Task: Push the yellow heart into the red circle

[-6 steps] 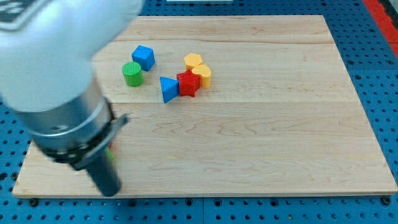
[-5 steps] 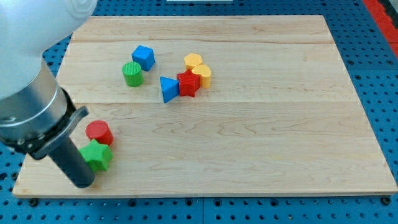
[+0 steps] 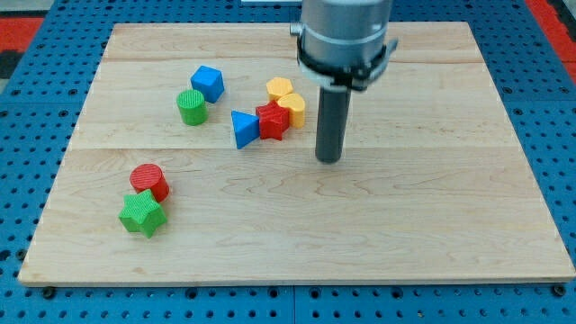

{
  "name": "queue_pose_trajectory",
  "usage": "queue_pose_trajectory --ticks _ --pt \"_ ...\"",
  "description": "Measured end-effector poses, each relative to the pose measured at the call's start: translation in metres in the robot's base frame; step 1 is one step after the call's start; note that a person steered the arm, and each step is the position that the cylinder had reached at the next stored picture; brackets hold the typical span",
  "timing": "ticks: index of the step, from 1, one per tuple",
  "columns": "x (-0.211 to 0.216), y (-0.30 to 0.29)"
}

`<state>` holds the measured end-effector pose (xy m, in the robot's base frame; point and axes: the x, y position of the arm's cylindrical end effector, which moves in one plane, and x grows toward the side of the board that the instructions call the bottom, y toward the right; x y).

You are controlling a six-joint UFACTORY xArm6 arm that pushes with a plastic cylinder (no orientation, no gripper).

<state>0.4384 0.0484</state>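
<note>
Nearest the view's bottom, at the left of the pale wooden board [image 3: 432,234], a green star-shaped block [image 3: 142,214] sits touching a red circular block [image 3: 148,181] just above it. Further up, near the board's middle, my tip [image 3: 329,159] rests on bare wood; it is a plain dark rod with no jaws to open or close, and it touches no block. Up and to the view's left of my tip lies a tight cluster: a blue triangular block [image 3: 242,128], a red star-shaped block [image 3: 273,120] against it, and beyond that what appear to be two yellow blocks. One of these, a yellow heart-shaped block [image 3: 293,107], lies well apart from the red circular block; the other yellow block [image 3: 280,88] has an unclear shape. Farther left stand a green cylindrical block [image 3: 191,106] and a blue cube block [image 3: 208,83].
</note>
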Motion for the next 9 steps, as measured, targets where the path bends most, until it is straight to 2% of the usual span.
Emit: queue_pose_trajectory --ticks 1,2,3,4,6,7,8,9 --pt "-0.057 0.008" --pt "-0.075 -0.048" --pt "-0.053 -0.123" --pt "-0.033 -0.134" --pt "0.022 -0.193" --pt "-0.009 -0.171" --pt "-0.037 -0.095" --pt "-0.016 -0.041"
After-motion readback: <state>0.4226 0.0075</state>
